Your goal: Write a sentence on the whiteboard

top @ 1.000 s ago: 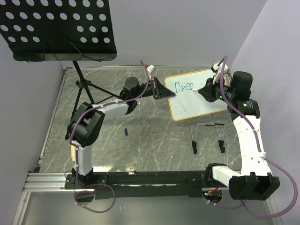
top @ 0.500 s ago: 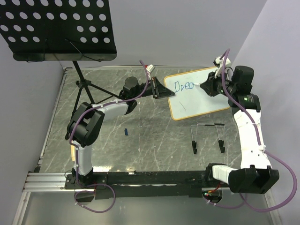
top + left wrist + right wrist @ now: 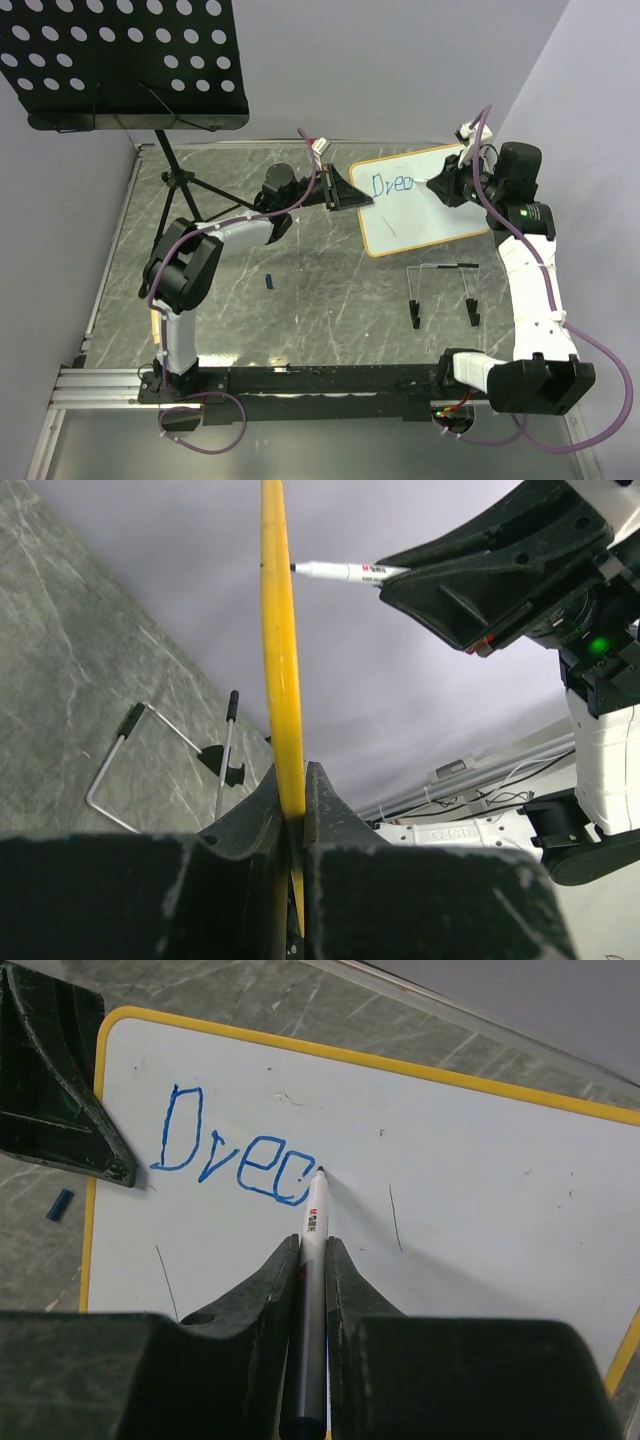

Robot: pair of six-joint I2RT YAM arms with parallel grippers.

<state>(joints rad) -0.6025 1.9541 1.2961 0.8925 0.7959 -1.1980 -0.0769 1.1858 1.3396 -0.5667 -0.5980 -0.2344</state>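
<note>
The whiteboard (image 3: 432, 215), white with a yellow-tan frame, is held tilted at the back right of the table. It bears blue writing reading about "Drec" (image 3: 392, 184), also seen in the right wrist view (image 3: 235, 1155). My left gripper (image 3: 350, 195) is shut on the board's left edge, which shows edge-on in the left wrist view (image 3: 283, 680) between the jaws (image 3: 293, 780). My right gripper (image 3: 442, 186) is shut on a white marker (image 3: 314, 1222). The marker's tip touches the board at the end of the last letter. The board fills the right wrist view (image 3: 470, 1190).
A black perforated music-stand tray (image 3: 125, 60) hangs over the back left, its tripod legs (image 3: 185, 185) on the table. A small blue cap (image 3: 270, 282) lies mid-table. A wire easel stand (image 3: 445, 290) lies in front of the board. Walls close in behind and at the right.
My right arm has swung back and right, carrying the marker tip along the line; the last blue letter has grown. My left gripper and the board have stayed still.
</note>
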